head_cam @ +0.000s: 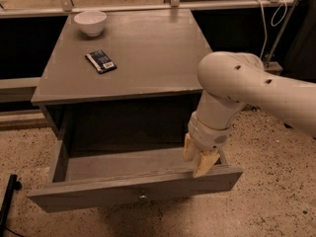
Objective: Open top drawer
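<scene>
**Top drawer stood open, jaws at its front rim**

The top drawer (98, 197) of the grey cabinet was pulled well out from under the tabletop (148, 58). Its wide front leaned towards the camera and its grey inner bottom was in view. The small round knob (142, 197) sat at the middle of that front, untouched.

The white arm (247, 80) reached in from the right and bent down over the drawer's right end. The jaws hung at the top edge of the drawer front, near its right corner, well to the right of the knob. They met or overlapped that rim. They were parted, but whether they had hold of the rim could not be told.

On the tabletop a white bowl (90, 22) stood near the back left corner. A dark flat packet (100, 61) lay apart from it, nearer the front. The cabinet stood on a speckled floor (276, 201), and a black object (9, 196) showed at the lower left edge.
</scene>
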Robot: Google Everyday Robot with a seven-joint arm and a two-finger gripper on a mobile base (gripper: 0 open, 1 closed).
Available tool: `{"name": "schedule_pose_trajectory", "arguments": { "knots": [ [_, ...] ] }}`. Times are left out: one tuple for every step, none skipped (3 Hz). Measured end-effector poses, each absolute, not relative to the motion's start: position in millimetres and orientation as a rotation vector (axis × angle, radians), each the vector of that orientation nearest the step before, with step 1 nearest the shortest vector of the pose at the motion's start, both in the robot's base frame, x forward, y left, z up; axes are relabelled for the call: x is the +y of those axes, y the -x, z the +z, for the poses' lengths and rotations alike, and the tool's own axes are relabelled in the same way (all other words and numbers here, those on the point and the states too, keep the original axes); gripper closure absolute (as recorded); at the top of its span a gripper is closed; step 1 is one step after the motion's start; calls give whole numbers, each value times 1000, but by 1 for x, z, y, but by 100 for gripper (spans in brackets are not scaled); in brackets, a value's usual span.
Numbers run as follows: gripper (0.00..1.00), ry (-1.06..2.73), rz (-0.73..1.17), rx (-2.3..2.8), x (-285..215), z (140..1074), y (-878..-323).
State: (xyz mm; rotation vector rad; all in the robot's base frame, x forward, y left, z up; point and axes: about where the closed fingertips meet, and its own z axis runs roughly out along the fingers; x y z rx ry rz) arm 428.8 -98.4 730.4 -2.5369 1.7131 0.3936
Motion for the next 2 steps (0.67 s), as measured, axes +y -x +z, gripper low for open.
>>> {"name": "schedule_pose_trajectory", "arguments": {
  "knots": [
    [59, 2564, 305, 1691, -82, 737, -464],
    [90, 2500, 286, 1678, -54, 693, -502]
  ]
}}
